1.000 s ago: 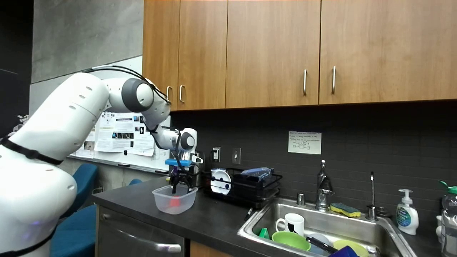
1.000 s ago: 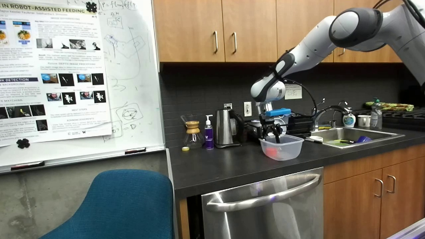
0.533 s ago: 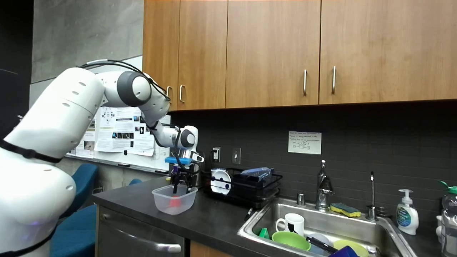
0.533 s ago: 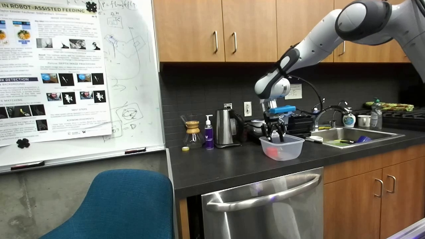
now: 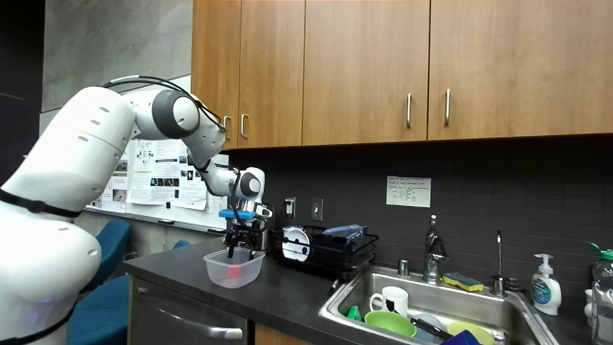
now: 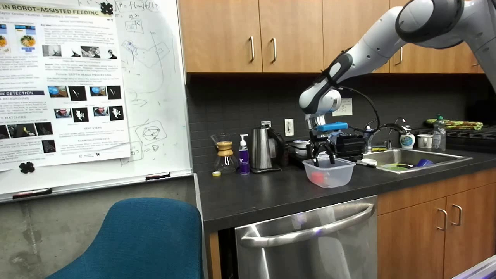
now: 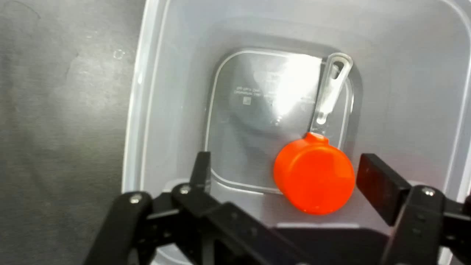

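Observation:
My gripper (image 7: pixel 285 173) is open and points down, its fingers spread wide and holding nothing. In both exterior views the gripper (image 5: pixel 241 256) (image 6: pixel 324 162) is at the mouth of a clear plastic container (image 5: pixel 252 273) (image 6: pixel 341 176); how deep the tips reach inside cannot be told. An orange-red measuring cup (image 7: pixel 314 176) with a clear handle (image 7: pixel 331 88) lies bottom-up in the container (image 7: pixel 173 84). The cup sits between the fingers, nearer the right one, with a small gap seen. Through the wall, the cup shows as a red patch (image 5: pixel 234 271) (image 6: pixel 317 177).
A black dish rack (image 5: pixel 330 254) stands on the counter behind the container. A steel kettle (image 6: pixel 262 149), a purple pump bottle (image 6: pixel 244 157) and a glass carafe (image 6: pixel 225 161) stand nearby. A sink (image 5: pixel 345 293) holds dishes. The counter's front edge (image 6: pixel 294 204) is close to the container.
The arm's elbow has risen and drawn back. The gripper has shifted slightly and turned a little over the container. The container and cup stay nearly in place.

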{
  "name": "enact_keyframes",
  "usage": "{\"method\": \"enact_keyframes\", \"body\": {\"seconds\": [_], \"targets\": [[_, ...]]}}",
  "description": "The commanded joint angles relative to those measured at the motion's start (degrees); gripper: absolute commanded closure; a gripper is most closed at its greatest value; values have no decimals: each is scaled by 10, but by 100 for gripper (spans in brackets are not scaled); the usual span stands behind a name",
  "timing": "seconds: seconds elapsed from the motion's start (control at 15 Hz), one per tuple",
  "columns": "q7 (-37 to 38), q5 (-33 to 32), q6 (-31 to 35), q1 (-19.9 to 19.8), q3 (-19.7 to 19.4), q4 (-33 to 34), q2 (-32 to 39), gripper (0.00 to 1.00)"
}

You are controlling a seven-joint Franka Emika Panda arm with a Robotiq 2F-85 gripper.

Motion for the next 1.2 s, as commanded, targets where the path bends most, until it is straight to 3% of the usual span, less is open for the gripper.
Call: {"method": "enact_keyframes", "body": {"seconds": [0.0, 0.73, 0.8, 0.93, 1.13], "targets": [[-6, 17, -2, 4, 9, -14, -4, 0], [-6, 16, 5, 30, 25, -29, 8, 0], [-7, 17, 7, 29, 25, -30, 8, 25], [-7, 17, 9, 28, 24, -33, 6, 32], [-8, 19, 15, 25, 23, -38, 3, 56]]}}
